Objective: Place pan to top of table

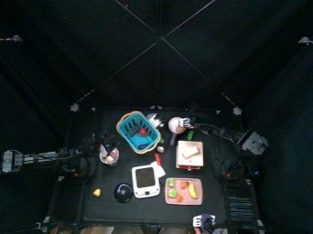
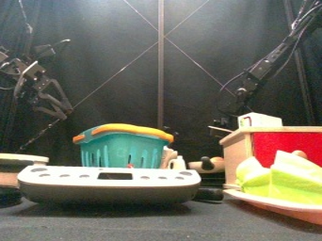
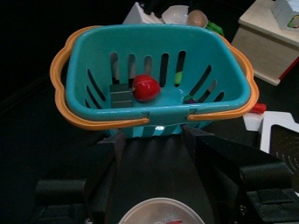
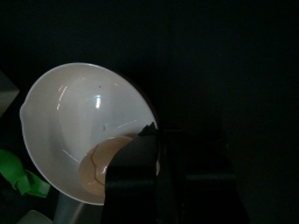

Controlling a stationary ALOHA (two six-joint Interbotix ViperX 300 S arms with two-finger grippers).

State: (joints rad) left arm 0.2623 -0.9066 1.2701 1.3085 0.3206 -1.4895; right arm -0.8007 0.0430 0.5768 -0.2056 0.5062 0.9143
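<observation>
From overhead I see the pan [image 1: 178,123] near the middle of the table [image 1: 88,155], toward its far edge, just right of the blue basket [image 1: 137,131]. My right gripper [image 1: 186,124] is at the pan; on its wrist camera one dark jaw lies inside the pale bowl of the pan [image 4: 82,136] against the rim, so it looks clamped on the pan, though I cannot see the second jaw clearly. My left gripper [image 1: 110,152] sits by the basket's near-left side, its jaws spread apart in front of the basket [image 3: 152,74], which holds a red toy fruit [image 3: 145,86]. A white box [image 1: 189,154] lies right of centre.
</observation>
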